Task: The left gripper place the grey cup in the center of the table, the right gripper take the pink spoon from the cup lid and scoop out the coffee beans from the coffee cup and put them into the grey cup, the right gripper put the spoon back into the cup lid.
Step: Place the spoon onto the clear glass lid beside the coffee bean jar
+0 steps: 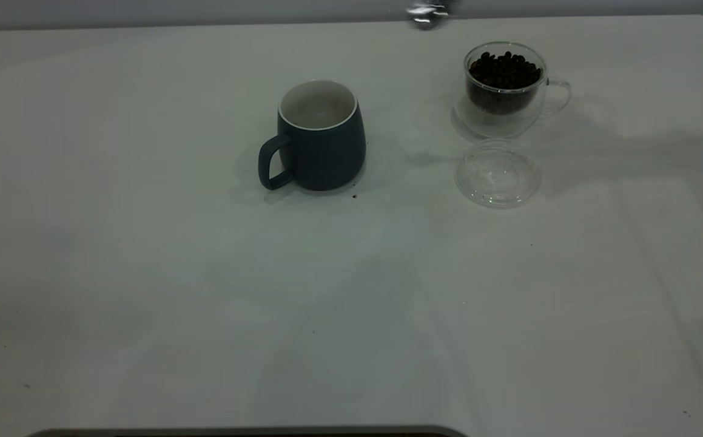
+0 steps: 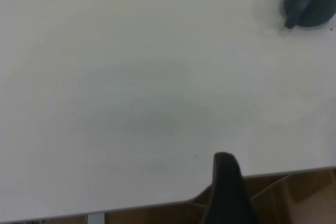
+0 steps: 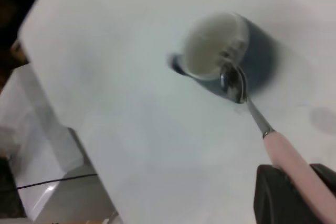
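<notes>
**Spoon Moves High Up, Right of the Grey Cup**

Starting on the left: the left end effector [image 2: 227, 182] shows only as one dark finger in its own wrist view, out by the edge of the white surface [image 1: 145, 291] and well apart from everything else. How far open it is, I cannot tell. It has hold of nothing that can be seen.

Moving to the middle, there sits the grey cup [image 1: 321, 136], upright near the centre of the surface, handle turned toward the left and the near side, pale inside. A tiny dark speck lies on the surface just beside its base.

Over to the right: the glass coffee cup [image 1: 506, 88] stands upright near the far edge, loaded with dark coffee beans [image 1: 504, 71], handle pointing right. Just in front of it lies the clear cup lid [image 1: 497, 173], flat on the surface, nothing resting in it.

And the right wrist view has the action: the right end effector [image 3: 294, 195] is clamped on the pink handle of the spoon [image 3: 262, 127], the metal bowl of the spoon moving high up, off to the right of the grey cup. The bowl's contents are too blurred to call.
</notes>
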Tool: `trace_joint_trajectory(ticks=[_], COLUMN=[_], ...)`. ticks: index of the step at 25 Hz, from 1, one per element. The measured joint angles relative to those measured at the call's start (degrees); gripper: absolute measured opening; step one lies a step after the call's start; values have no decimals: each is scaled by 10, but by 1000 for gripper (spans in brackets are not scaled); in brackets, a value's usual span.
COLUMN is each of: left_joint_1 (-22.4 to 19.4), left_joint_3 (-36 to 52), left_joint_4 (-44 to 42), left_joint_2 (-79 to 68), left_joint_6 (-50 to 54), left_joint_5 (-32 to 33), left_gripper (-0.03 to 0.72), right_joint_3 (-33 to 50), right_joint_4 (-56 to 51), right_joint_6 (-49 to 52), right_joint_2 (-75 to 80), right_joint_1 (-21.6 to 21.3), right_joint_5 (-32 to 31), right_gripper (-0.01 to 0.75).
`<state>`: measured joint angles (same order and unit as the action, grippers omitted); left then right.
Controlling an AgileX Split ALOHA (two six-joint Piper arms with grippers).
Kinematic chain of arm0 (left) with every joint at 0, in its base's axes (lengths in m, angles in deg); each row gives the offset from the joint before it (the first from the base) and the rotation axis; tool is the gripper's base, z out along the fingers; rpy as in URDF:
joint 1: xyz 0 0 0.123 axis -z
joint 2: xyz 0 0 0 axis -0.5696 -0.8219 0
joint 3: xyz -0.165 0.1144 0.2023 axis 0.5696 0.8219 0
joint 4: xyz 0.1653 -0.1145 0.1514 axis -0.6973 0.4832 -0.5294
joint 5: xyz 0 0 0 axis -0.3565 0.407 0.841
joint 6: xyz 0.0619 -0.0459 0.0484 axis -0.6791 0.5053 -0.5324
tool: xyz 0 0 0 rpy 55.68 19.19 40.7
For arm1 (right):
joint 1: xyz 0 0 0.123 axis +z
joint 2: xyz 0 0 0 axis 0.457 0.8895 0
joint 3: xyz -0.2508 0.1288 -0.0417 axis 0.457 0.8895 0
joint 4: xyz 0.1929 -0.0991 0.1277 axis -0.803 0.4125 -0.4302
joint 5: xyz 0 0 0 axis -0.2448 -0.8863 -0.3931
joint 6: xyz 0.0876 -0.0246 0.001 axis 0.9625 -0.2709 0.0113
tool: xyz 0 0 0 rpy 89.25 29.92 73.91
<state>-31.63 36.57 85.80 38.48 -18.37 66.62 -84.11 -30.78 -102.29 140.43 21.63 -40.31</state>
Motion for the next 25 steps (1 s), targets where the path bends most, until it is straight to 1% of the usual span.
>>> trace_joint_trajectory(ticks=[2,5,9,15,18,25], left_joint_1=[0,0,0,0,0,0], left_joint_3=[0,0,0,0,0,0], left_joint_4=[0,0,0,0,0,0], left_joint_2=[0,0,0,0,0,0], left_joint_6=[0,0,0,0,0,0], left_joint_5=[0,0,0,0,0,0], left_gripper=[565,565,565,565,565,565], right_joint_3=[0,6,35,41,41,41], right_joint_4=[23,29,29,23,0,-59], right_joint_6=[17,37,43,50,50,50], right_joint_2=[9,35,85,161,180,211], right_joint_1=[-30,-62,-92,-101,-101,-101], right_joint_5=[0,1,3,8,9,36], right_gripper=[101,101,101,101,101,101])
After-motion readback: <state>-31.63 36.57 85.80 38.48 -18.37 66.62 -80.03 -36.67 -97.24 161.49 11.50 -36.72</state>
